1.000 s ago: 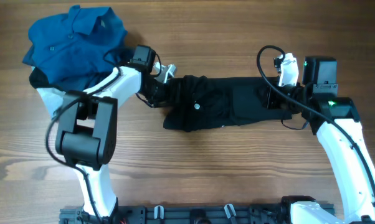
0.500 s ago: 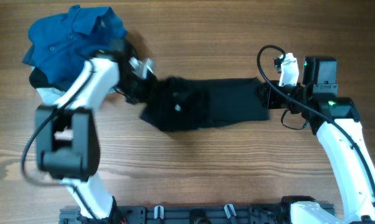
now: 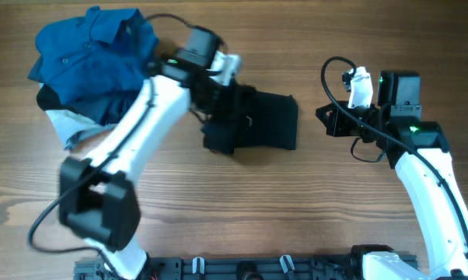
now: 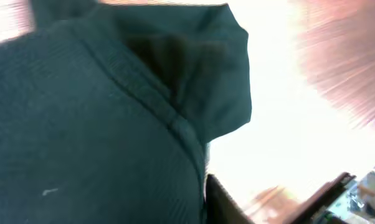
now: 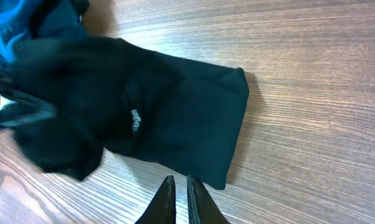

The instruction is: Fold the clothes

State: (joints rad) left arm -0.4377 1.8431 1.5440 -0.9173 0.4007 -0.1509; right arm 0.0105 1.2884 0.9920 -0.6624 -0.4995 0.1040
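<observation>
There is one black shirt [image 3: 273,120] in the middle of the table [image 3: 296,206]. It lies as a short, thick bundle, with its left part held up over the rest. At the far left corner there is one pile of three pieces: a blue shirt [image 3: 90,54] on top, a navy piece [image 3: 47,97] and a pale grey piece [image 3: 67,124] showing under it.

There are two arms. The left gripper [image 3: 218,97] is well above the table and holds up the left part of the black shirt – dark fabric fills about the left half of its camera's view. The right gripper [image 5: 179,179] has its two fingers pressed together on nothing, just beside the shirt's right edge and apart from it.

The surface is brown wood with long grain – a bit of the room shows beyond it.
</observation>
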